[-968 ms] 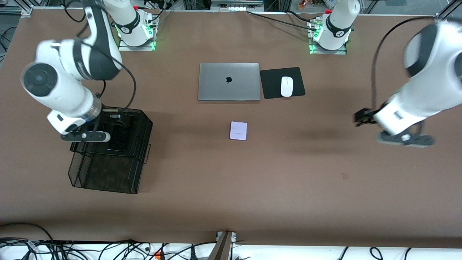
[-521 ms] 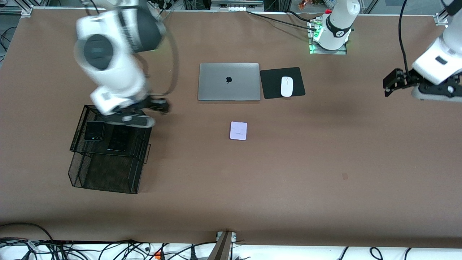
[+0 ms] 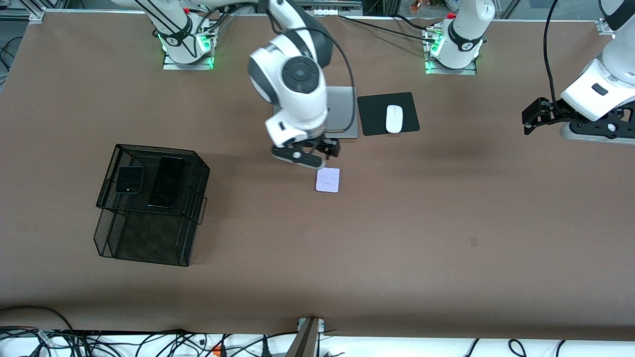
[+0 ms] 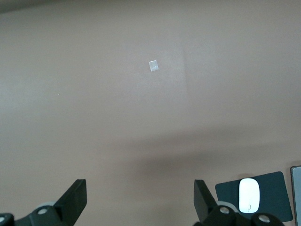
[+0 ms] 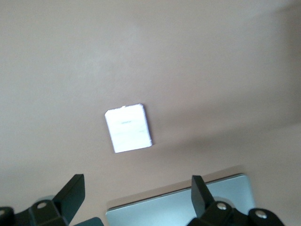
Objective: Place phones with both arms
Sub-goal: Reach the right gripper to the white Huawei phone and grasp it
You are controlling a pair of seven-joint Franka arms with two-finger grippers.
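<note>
A pale lavender phone lies flat on the brown table, nearer the front camera than the laptop. My right gripper hangs open and empty over the laptop's near edge, just short of that phone. The black flip phone and the long black phone lie side by side on top of the black mesh basket toward the right arm's end. My left gripper is open and empty over bare table at the left arm's end.
A shut silver laptop lies mid-table, partly hidden by the right arm. Beside it a white mouse rests on a black pad. A small pale mark shows on the tabletop.
The right arm swung away from the basket to the table's middle, uncovering both black phones on the basket. The left arm drew back toward its end of the table, then barely shifted.
</note>
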